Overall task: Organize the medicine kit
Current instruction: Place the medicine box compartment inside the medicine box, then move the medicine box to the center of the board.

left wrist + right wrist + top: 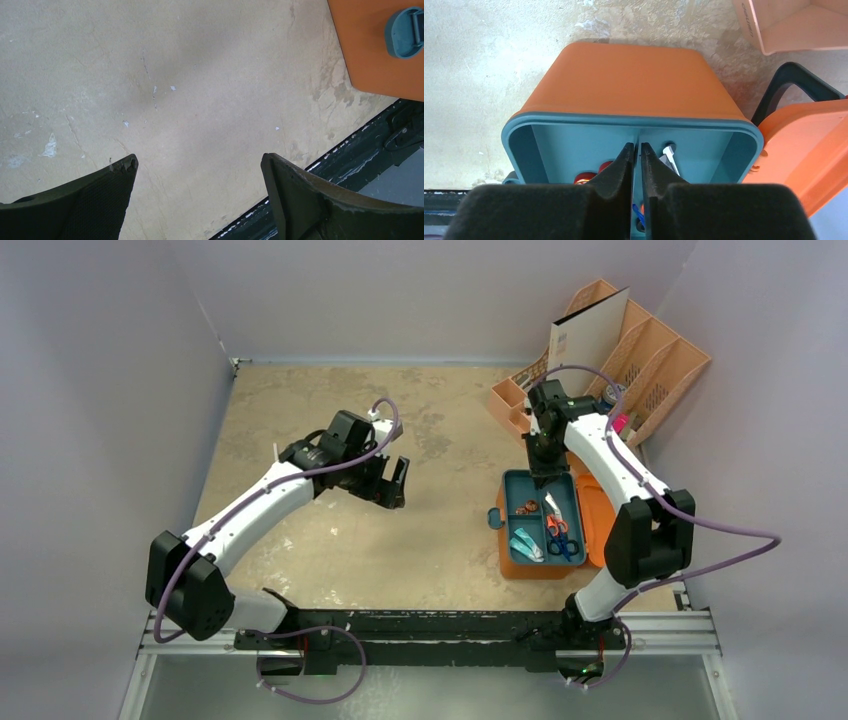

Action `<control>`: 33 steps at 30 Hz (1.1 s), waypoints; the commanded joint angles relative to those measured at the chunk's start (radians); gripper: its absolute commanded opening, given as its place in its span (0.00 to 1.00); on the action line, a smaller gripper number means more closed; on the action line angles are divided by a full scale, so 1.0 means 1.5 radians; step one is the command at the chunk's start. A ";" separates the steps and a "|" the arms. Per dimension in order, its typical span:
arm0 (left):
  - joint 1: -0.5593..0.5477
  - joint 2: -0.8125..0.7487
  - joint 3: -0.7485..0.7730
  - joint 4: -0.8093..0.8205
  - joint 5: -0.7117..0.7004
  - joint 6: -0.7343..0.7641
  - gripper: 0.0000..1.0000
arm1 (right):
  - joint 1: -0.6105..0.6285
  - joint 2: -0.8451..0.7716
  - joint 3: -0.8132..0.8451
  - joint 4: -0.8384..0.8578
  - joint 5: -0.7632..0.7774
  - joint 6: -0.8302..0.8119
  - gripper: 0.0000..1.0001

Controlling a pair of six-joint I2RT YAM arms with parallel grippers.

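The kit [520, 566] is set open at the right of the bench [330, 540], with scissors [561, 536] and small items in its teal tray [515, 490]. The right hand [545, 468] is held over the tray's far end, narrowed to a slit, and nothing is seen in it. The left hand [395, 480] is spread wide, empty, well apart from the kit. The next item is probably best approached from straight above, so that the tray's divider is not struck.

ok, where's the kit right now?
Top view: the kit sits open on the table's right side, just in front of the peach organizer, with the right gripper over its far end.
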 commanded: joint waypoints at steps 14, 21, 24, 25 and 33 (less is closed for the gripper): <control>0.002 0.049 0.010 0.282 0.316 -0.272 0.73 | 0.001 -0.170 0.011 -0.016 -0.104 0.047 0.48; -0.059 0.160 -0.010 0.530 0.358 -0.464 0.63 | 0.001 -0.290 -0.037 0.031 -0.161 0.064 0.99; -0.100 0.221 0.002 0.597 0.344 -0.499 0.60 | 0.001 -0.342 -0.046 0.044 -0.163 0.075 0.99; -0.110 0.242 0.003 0.626 0.343 -0.514 0.59 | 0.001 -0.360 -0.049 0.048 -0.167 0.080 0.99; -0.150 0.381 0.019 0.789 0.349 -0.622 0.47 | 0.001 -0.435 -0.048 0.049 -0.189 0.104 0.99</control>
